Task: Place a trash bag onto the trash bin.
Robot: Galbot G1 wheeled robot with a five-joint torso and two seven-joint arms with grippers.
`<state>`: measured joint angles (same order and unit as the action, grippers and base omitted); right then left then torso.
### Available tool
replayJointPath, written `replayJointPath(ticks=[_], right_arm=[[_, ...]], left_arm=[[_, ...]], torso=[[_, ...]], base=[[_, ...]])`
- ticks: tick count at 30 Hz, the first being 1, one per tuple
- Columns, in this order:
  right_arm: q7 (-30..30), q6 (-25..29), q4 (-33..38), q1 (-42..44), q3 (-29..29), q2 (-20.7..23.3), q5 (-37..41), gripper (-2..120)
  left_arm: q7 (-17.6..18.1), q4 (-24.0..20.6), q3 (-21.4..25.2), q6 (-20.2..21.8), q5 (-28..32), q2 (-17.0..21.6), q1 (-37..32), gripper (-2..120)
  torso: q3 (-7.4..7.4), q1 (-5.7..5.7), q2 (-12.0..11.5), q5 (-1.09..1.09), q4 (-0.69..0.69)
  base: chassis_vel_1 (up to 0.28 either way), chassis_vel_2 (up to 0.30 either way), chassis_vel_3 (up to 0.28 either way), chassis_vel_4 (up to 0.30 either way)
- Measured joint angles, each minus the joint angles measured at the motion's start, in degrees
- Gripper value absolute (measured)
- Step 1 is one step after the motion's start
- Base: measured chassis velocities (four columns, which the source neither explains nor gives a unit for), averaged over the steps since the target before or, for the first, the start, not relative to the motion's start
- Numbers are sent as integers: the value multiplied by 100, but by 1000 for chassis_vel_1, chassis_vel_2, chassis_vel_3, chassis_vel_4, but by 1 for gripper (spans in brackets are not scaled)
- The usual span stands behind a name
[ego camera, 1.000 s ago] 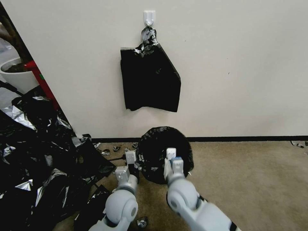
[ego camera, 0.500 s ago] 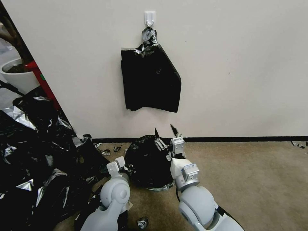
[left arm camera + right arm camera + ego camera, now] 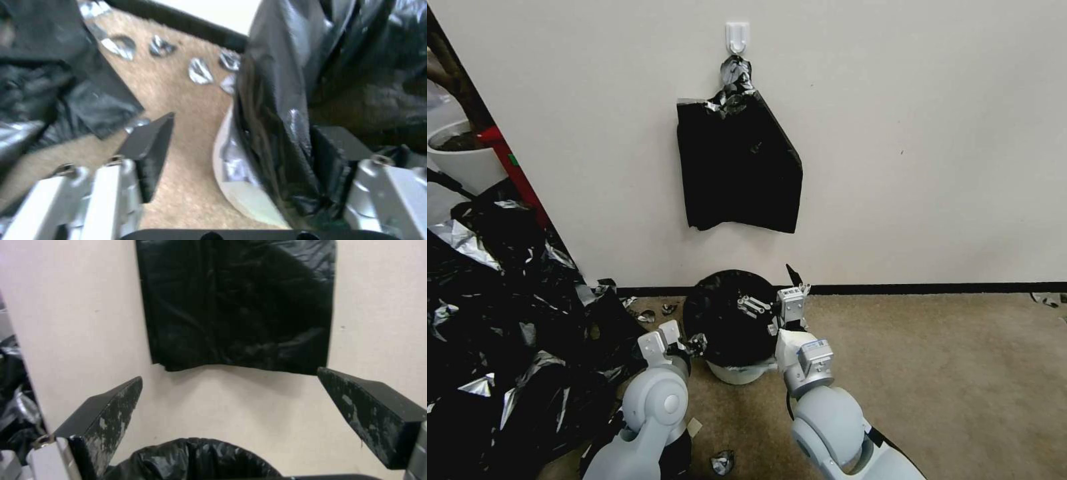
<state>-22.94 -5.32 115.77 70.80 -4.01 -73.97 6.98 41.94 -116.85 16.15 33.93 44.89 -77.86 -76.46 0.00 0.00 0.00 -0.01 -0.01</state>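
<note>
Nearest, two hands flank one trash bin (image 3: 740, 372) standing upright on the carpet: the left hand (image 3: 242, 143), fingers wide, straddles its bagged rim; the right hand (image 3: 774, 297) hangs spread and empty. One trash bag (image 3: 727, 320) drapes over the bin's mouth, opening upward. Beyond, one black sheaf (image 3: 739, 170) hangs on the wall.

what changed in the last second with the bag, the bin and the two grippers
The trash bag has been pulled down over the trash bin, whose cream base now shows below the film. The left gripper has swung out to the bin's left side, open, straddling the bagged rim. The right gripper has lifted to the far rim and opened. The hanging black sheaf and film pile stayed put.
</note>
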Motion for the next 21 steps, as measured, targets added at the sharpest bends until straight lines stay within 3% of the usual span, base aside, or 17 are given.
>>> replayJointPath(ticks=[3, 5, 7, 8, 11, 12, 13, 14, 15, 16, 18, 21], right_arm=[[-206, 202, -74, 14, 178, -34, 233, 100], [-212, 216, -77, 15, 186, -36, 240, 100], [-218, 563, -183, 54, 531, -99, 366, 100], [-218, 563, -183, 54, 531, -99, 366, 100], [107, 829, -98, 328, 1163, -246, 107, 100], [107, 829, -98, 328, 1163, -246, 107, 100], [203, 833, -20, 461, 1409, -299, -37, 100], [327, 860, 31, 593, 1697, -361, -211, 100], [443, 904, 50, 693, 1957, -417, -387, 100], [443, 904, 50, 693, 1957, -417, -387, 100], [718, 1083, 7, 825, 2534, -506, -699, 100], [803, 1137, -15, 848, 2639, -529, -765, 100]], left_arm=[[-14, -295, -34, -146, -413, 94, -197, 85], [-15, -315, -36, -159, -438, 100, -210, 85], [-213, -550, -56, -777, -907, 194, -394, 97], [-213, -550, -56, -777, -907, 194, -394, 97], [-1473, -290, 321, -2798, -2182, 323, -560, 100], [-1473, -290, 321, -2798, -2182, 323, -560, 100], [-1938, -98, 594, -3433, -2553, 369, -513, 100], [-2319, 45, 837, -3810, -2753, 411, -438, 100], [-2684, 175, 1085, -4066, -2851, 467, -345, 100], [-2684, 175, 1085, -4066, -2851, 467, -345, 100], [-3444, 432, 1621, -4396, -2847, 640, -116, 100], [-3643, 512, 1752, -4439, -2803, 690, -51, 100]], torso=[[0, 0, 0, 1, 0], [0, 0, 0, 1, 0], [0, 0, -1, 2, 1], [0, 0, -1, 2, 1], [0, 0, -1, 1, 2], [0, 0, -1, 1, 2], [0, 0, -1, 0, 2], [0, 0, 0, -1, 1], [-1, 0, 0, 0, 0], [-1, 0, 0, 0, 0], [-1, 0, 0, 0, -2], [0, 0, -1, 1, 0]], base=[[0, 0, 0, 0], [0, 0, 0, 0], [0, 0, 0, 0], [0, 0, 0, 0], [0, 0, 0, 0], [0, 0, 0, 0], [0, 0, 0, 0], [0, 0, 0, 0], [0, 0, 0, 0], [0, 0, 0, 0], [0, 0, 0, 0], [0, 0, 0, 0]])
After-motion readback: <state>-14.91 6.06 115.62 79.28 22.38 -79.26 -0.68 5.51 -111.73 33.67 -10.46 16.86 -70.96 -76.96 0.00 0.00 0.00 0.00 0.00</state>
